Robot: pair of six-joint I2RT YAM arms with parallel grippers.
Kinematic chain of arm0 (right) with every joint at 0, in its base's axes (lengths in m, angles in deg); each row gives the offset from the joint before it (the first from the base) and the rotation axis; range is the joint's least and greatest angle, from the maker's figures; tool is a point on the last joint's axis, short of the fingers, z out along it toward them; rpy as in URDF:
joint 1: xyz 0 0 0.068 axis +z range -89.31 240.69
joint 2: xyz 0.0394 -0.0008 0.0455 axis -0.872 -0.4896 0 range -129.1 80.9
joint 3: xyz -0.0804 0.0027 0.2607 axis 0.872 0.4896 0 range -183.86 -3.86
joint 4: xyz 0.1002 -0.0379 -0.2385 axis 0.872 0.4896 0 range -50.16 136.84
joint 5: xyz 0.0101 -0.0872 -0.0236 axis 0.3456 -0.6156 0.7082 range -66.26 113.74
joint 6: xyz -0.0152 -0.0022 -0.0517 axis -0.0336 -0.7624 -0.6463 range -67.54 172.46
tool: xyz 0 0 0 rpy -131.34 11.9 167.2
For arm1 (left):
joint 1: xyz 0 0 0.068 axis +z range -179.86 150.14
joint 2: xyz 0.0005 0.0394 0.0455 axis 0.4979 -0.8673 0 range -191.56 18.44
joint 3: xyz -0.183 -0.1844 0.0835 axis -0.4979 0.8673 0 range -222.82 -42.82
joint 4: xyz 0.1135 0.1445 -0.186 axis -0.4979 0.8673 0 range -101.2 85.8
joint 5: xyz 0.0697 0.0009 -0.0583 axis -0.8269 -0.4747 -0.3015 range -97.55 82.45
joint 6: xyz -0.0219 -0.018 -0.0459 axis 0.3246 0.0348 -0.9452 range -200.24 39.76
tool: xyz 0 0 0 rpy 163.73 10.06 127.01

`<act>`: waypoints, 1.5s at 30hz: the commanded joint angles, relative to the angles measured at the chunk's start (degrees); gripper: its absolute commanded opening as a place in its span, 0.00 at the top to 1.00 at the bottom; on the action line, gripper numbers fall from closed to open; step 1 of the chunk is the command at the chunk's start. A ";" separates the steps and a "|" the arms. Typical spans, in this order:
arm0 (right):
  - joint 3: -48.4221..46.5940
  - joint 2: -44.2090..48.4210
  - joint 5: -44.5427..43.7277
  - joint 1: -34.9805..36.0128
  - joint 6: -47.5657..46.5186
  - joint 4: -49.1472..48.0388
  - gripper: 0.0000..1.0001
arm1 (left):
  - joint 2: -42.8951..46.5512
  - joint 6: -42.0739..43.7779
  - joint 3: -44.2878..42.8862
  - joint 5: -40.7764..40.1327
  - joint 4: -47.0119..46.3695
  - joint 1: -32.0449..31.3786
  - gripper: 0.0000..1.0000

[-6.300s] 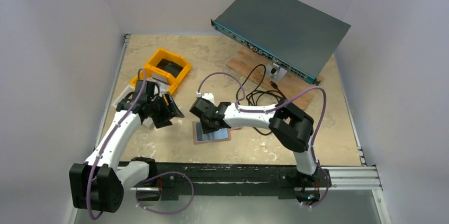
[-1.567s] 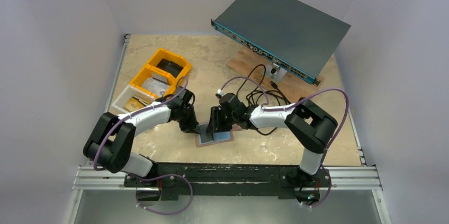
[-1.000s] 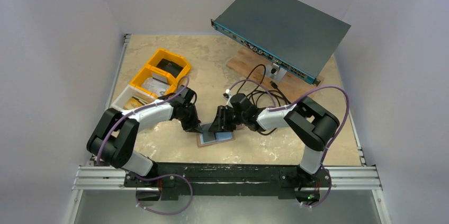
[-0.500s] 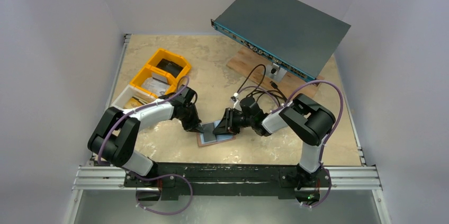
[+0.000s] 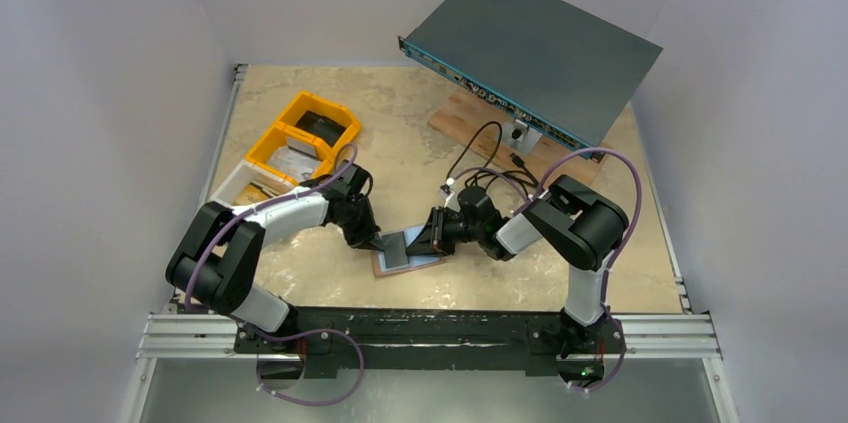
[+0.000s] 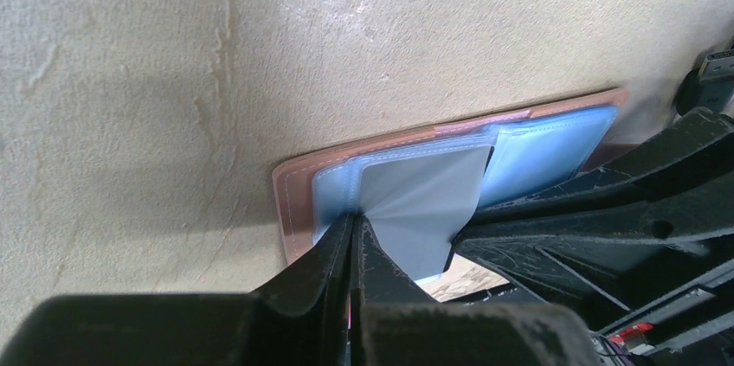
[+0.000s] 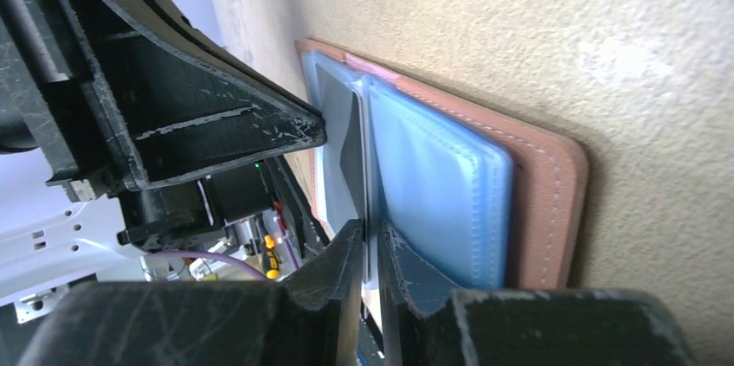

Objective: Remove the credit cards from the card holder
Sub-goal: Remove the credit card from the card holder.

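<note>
Lying open and flat on the table (image 6: pixel 173 80), the card holder (image 6: pixel 292 210) turns its pale blue pockets upward inside a tan rim. Its soft grey pocket is pulled up at a slant, one corner low and the opposite edge lifted. We note two changes over the last second. The right gripper (image 7: pixel 374 232) has narrowed its jaws from fairly wide to a thin slit, and the overhead view shows that it has drawn a little away from its partner. In the right wrist view the grey pocket's thin edge runs into that slit, so we read the jaws as pinched on the pocket. For the task, we judge that no card is out of its pocket yet. Whether cards sit in the pockets we cannot tell. The left gripper (image 6: pixel 353 223) has its fingers pressed fully together, with the tips set at the holder's edge where the grey pocket's low corner sits. We take it to be pinning the holder, though it may also nip the grey pocket. The holder lies beneath both sets of tips, and the grey pocket bridges from one gripper to the other.
</note>
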 commanded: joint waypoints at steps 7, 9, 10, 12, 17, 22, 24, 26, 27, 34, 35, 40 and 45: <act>-2.80 -0.33 -0.79 -0.03 -2.59 3.25 0.87 | -3.20 0.71 1.65 -5.07 1.15 -1.12 1.00; -3.94 -0.07 -1.21 0.18 -3.60 5.24 0.86 | -3.33 0.85 1.45 -4.99 1.14 -1.35 1.00; -4.40 0.08 -1.47 0.33 -4.05 6.21 0.85 | -3.34 0.86 1.36 -4.99 1.14 -1.38 1.00; -4.95 0.23 -1.78 0.48 -4.50 7.39 0.86 | -3.27 0.83 1.19 -4.97 1.14 -1.58 1.00; -5.65 0.25 -2.30 0.76 -5.01 8.98 0.91 | -3.35 0.94 0.82 -5.09 1.43 -1.76 1.00; -5.76 3.16 -5.56 0.70 -7.71 14.31 0.99 | -3.51 1.63 0.10 -6.98 3.21 -1.64 1.00; -5.71 4.81 -7.10 0.74 -9.01 16.83 1.00 | -3.63 1.93 -0.12 -7.98 3.90 -1.65 1.00; -5.64 6.22 -8.58 0.73 -10.37 19.29 1.00 | -3.88 2.16 -0.15 -8.44 4.15 -1.56 1.00; -5.70 6.84 -9.56 0.69 -10.96 20.56 1.00 | -4.22 2.20 -0.19 -8.58 4.21 -1.54 1.00; -5.12 9.38 -12.79 0.74 -12.72 24.58 1.00 | -5.38 2.70 -0.07 -8.72 4.13 -1.08 1.00; -5.12 9.49 -13.16 0.74 -12.92 24.91 1.00 | -5.41 2.74 -0.06 -8.76 4.12 -0.97 1.00; -4.66 9.82 -13.52 0.68 -13.32 25.05 1.00 | -5.50 3.26 0.19 -8.93 4.02 -0.67 1.00; -5.02 9.75 -13.63 0.74 -13.60 24.70 0.96 | -5.83 3.84 0.44 -8.28 3.24 -0.71 1.00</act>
